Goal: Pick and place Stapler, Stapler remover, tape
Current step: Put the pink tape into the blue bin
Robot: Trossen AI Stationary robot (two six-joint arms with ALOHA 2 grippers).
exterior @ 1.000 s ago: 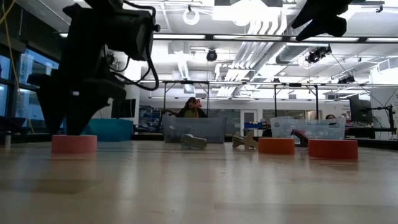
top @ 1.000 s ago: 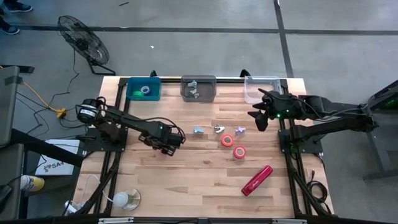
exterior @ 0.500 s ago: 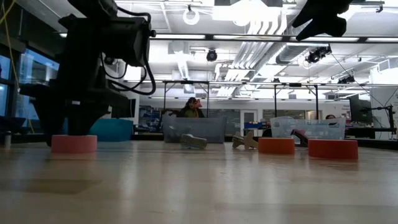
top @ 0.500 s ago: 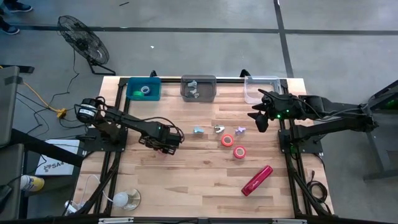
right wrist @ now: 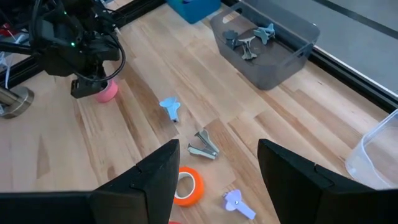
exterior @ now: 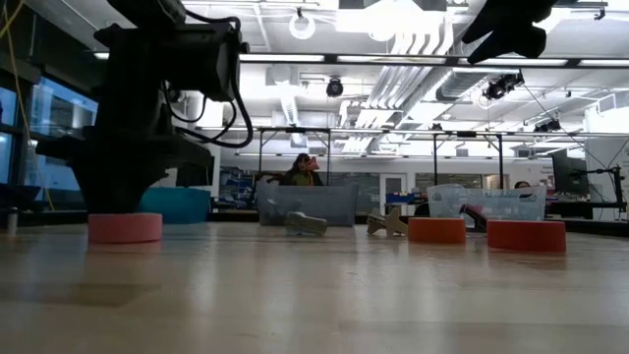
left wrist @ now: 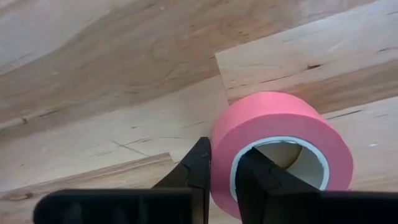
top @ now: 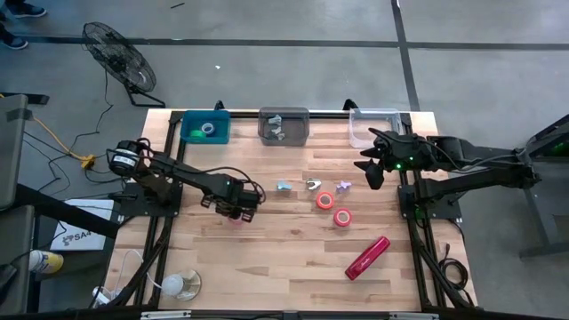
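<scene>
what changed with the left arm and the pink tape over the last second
The left tool came down over the pink tape roll and shut on its wall, one finger inside the core and one outside. The roll sits on the table as before. The right tool, the red stapler and the two orange tape rolls stayed put.

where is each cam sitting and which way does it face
High view: above the table, looking straight down; both arms show, left claw shut on the pink tape roll.
Low view: table height, looking level into the room; left arm over the same roll.
Left wrist view: behind its fingers, facing the roll they pinch.
Right wrist view: raised, facing down across the table past its open fingers.
Shared: all four views show the pink roll.
</scene>
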